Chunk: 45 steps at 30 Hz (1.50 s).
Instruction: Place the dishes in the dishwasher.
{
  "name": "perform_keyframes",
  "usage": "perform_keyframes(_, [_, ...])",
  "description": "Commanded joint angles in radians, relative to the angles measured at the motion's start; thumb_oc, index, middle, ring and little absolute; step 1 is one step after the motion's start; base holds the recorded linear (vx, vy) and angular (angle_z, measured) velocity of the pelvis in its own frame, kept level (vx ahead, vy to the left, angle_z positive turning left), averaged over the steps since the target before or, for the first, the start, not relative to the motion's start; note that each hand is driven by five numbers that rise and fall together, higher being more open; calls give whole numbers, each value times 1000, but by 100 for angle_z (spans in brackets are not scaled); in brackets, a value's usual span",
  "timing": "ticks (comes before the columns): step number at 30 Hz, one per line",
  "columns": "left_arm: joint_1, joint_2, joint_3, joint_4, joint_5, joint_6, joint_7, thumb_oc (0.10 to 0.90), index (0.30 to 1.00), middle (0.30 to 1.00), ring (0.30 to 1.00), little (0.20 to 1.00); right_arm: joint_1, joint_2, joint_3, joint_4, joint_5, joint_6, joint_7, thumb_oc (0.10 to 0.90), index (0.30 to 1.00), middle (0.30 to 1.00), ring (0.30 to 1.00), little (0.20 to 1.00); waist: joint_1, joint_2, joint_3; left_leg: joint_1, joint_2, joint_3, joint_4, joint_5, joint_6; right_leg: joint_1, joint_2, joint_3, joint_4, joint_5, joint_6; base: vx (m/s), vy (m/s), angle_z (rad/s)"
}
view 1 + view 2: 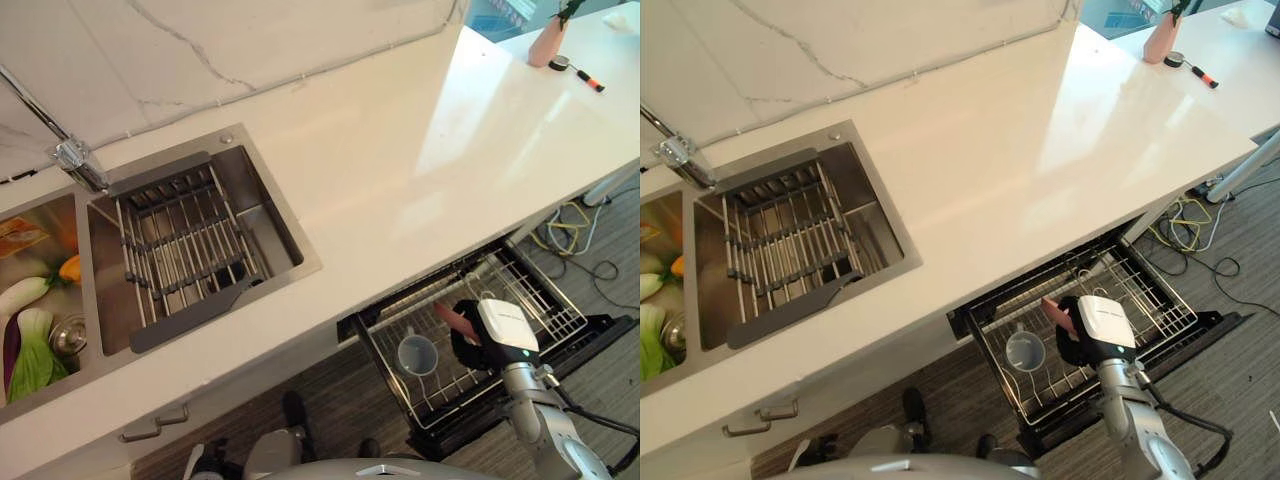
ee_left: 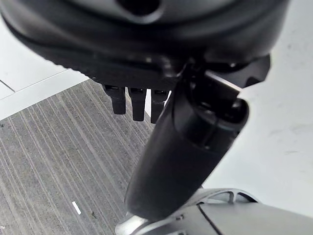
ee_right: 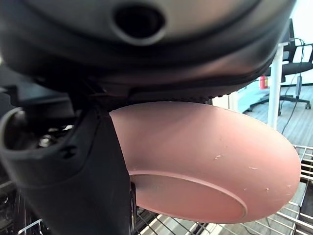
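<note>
Counter [image 1: 400, 170]: white, runs corner to corner across the head views. Sink [image 1: 270, 235] sunk in its left part, wire rack [image 1: 180, 245] sitting inside the basin. Second basin at the far left edge w/ veg [image 1: 30, 340] in it. On a separate white table beyond the counter's right end: pink bottle [image 1: 547, 42], upright, and a small marker [image 1: 588, 81] lying just beside it.

Dishwasher rack [image 1: 545, 305]: pulled out below the counter's front edge, right of the sink. Clear cup [image 1: 417, 354] sits in the rack's left part, mouth up.

R hand [image 1: 478, 345]: over the rack mid-section, just right of the cup, not touching it. Wrist view: thumb [image 3: 73, 171] clamped across a pink plate [image 3: 205, 161], plate pinned up against the palm, underside w/ foot ring facing the cam. From the head views the plate [image 1: 452, 320] pokes out of the hand on edge, tilted, above the rack wires. Can't tell if the rim touches the wires yet.

L hand [image 2: 186, 147]: in its wrist view, hanging over the grey striped floor [image 2: 54, 161], beside a white cabinet face. Fingers [image 2: 137, 103] straight, side by side, thumb extended, nothing held.

Drawer handle [image 1: 150, 428] on the cabinet front below the sink.
</note>
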Motion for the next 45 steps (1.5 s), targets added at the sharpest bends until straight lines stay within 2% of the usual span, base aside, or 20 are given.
perform_keyframes(1, [-2,-11,-41,41,-1,-23,-2,800,900,900,900,900,-35,-79,-38,-75,17,11,-59,400,300,300,300,300,17,30,-33,-70,104,-29,6,102,-94,83,-24,-16,10,-34,103,-1,8,9])
perform_keyframes(3, [-3,-10,-42,43,-1,-24,-4,800,900,900,900,900,-54,-77,-27,-40,16,15,-61,400,300,300,300,300,17,32,-32,-71,102,-31,6,102,-94,84,-25,-20,10,-34,103,-1,6,12])
perform_keyframes(4, [-1,-10,-47,44,-1,-23,-5,800,900,900,900,900,-68,-73,-23,-13,28,18,-61,464,396,396,396,396,18,35,-33,-71,100,-32,6,102,-94,85,-26,-23,10,-34,103,9,7,17])
perform_keyframes(5, [1,-9,-49,46,0,-23,-8,800,900,900,900,900,-77,-70,-24,-5,43,19,-62,800,900,900,900,900,17,37,-33,-71,98,-35,7,102,-93,86,-26,-26,10,-34,103,9,7,14])
perform_keyframes(13, [2,-12,-51,45,4,-23,-19,800,900,900,900,900,-41,-71,-87,-104,73,6,-53,800,900,900,900,900,1,44,-33,-66,97,-35,5,99,-91,83,-31,-19,10,-34,105,1,1,1])
perform_keyframes(20, [-3,-14,-50,44,18,-17,-22,800,900,900,900,900,12,-43,-201,-298,126,-16,-71,800,900,900,900,900,-15,38,-36,-59,105,-31,5,100,-91,82,-27,3,10,-34,102,-7,-6,-5])
perform_keyframes(23, [-4,-11,-45,44,28,-12,-18,800,900,900,900,900,42,-8,-322,-390,221,-29,-120,800,900,900,900,900,-39,31,-44,-54,113,-24,5,104,-91,80,-18,27,10,-34,96,-10,-15,-15])
perform_keyframes(25, [-4,-11,-47,44,28,-12,-18,800,900,900,900,900,47,-7,-326,-395,222,-28,-118,800,900,900,900,900,-35,32,-44,-54,113,-23,5,103,-92,80,-18,28,10,-34,96,-8,-10,-13])
perform_keyframes(27, [-8,-1,-31,47,37,-9,-20,800,900,900,900,900,67,-33,-435,-361,205,16,-158,800,900,900,900,900,-57,21,-48,-45,112,-18,7,97,-93,84,-21,41,10,-35,97,-15,-22,-5])
perform_keyframes(29, [-6,1,-29,42,39,-8,-24,800,900,900,900,900,81,-34,-493,-303,219,50,-185,800,900,900,900,900,-60,25,-52,-45,119,-9,5,102,-92,76,-14,52,10,-25,94,-26,-16,-11])
perform_keyframes(32, [-3,4,-22,36,46,8,-41,800,900,900,900,900,125,14,-613,-227,254,128,-226,800,900,900,900,900,-72,30,-61,-41,120,-4,5,105,-91,80,-12,57,10,-25,91,1,-14,-9])
perform_keyframes(33, [-3,5,-26,36,46,8,-42,800,900,900,900,900,126,13,-614,-222,257,124,-231,800,900,900,900,900,-69,30,-61,-41,120,-4,5,104,-91,80,-12,57,10,-25,91,20,-9,-13])
perform_keyframes(36, [3,10,-39,33,51,6,-52,800,900,900,900,900,126,12,-594,-6,322,150,-239,800,900,900,900,900,-72,39,-60,-39,117,-7,5,104,-90,82,-13,52,10,-24,89,-19,-2,-8])
perform_keyframes(37, [3,10,-39,33,51,6,-52,800,900,900,900,900,125,11,-593,-3,323,148,-240,547,521,521,521,521,-72,39,-60,-39,117,-7,5,104,-90,82,-13,53,10,-24,89,-23,-3,-4])
perform_keyframes(38, [6,9,-41,30,54,9,-65,800,900,900,900,900,129,29,-583,53,340,162,-213,400,300,300,300,300,-73,49,-61,-40,115,-8,4,108,-89,84,-13,49,10,-26,87,-9,-2,-5])
perform_keyframes(40, [9,7,-38,29,47,16,-69,800,900,900,900,900,129,38,-573,5,338,158,-203,400,300,300,300,300,-74,52,-62,-39,114,-10,4,109,-91,86,-14,49,10,-28,85,-5,-3,-2])
perform_keyframes(41, [10,8,-39,31,46,16,-77,800,900,900,900,900,128,74,-525,-2,372,117,-150,400,300,300,300,300,-69,59,-61,-40,112,-15,4,113,-91,90,-14,42,10,-28,83,0,0,0])
perform_keyframes(43, [12,10,-35,36,47,21,-85,800,900,900,900,900,113,80,-495,-4,392,103,-133,400,300,300,300,300,-71,61,-60,-40,110,-18,4,116,-92,92,-14,39,10,-29,82,0,0,0])
perform_keyframes(44, [12,16,-48,46,52,8,-85,800,900,900,900,900,48,58,-442,328,508,60,-126,400,300,300,300,300,-65,67,-55,-40,107,-25,6,117,-92,95,-14,33,10,-31,82,-28,-1,6])
perform_keyframes(45, [17,17,-75,48,47,10,-95,800,900,900,900,900,-40,25,-306,331,483,41,-102,400,300,300,300,300,-54,75,-54,-36,102,-31,6,117,-95,100,-17,27,10,-33,81,-39,0,7])
